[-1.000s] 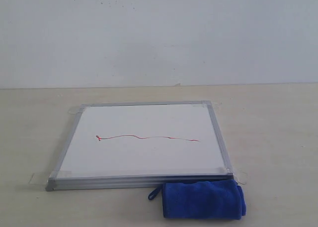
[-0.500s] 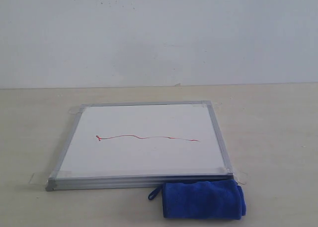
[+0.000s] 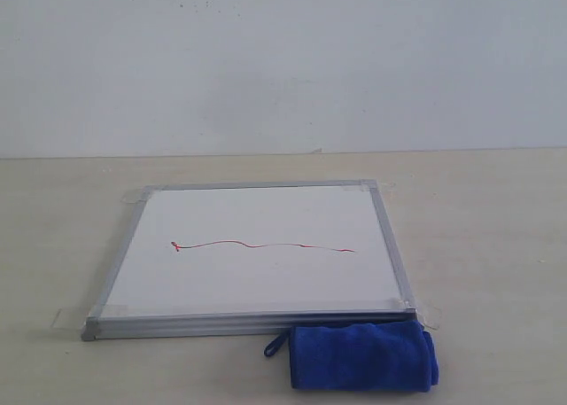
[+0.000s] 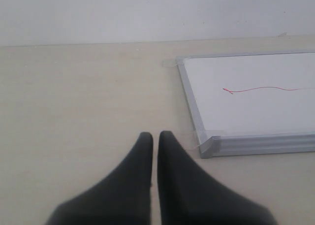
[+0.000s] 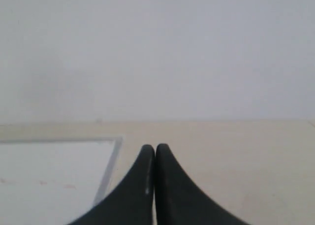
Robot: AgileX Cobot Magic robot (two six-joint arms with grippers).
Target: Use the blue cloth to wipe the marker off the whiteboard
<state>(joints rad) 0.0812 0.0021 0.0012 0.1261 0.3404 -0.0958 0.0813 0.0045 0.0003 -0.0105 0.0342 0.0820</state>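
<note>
A pale table [image 3: 478,237] is seen, with open surface on every side of the whiteboard [image 3: 257,214], which lies flat near its middle and is taped down at the corners. Ample room for an approach is judged to be available, the raised aluminium frame being the only edge on which a low sweep could catch. The blue cloth [image 3: 363,356] is laid on the table just beside the board's near edge, towards its right corner, untouched, so fetching it is taken to be the step in hand. It would best be taken by the right arm, from above and across the roll's short width, with the jaws first spread wide. The left gripper [image 4: 154,136] is shown with jaws pressed together over bare table near a board corner, and the right gripper [image 5: 155,147] likewise, nothing held, near the board's frame. The marker [image 3: 266,245], a thin wavy red line, is drawn across the board's middle, unwiped. The small loop tag [image 3: 273,345] at the cloth's left end should be left outside the grip.
</note>
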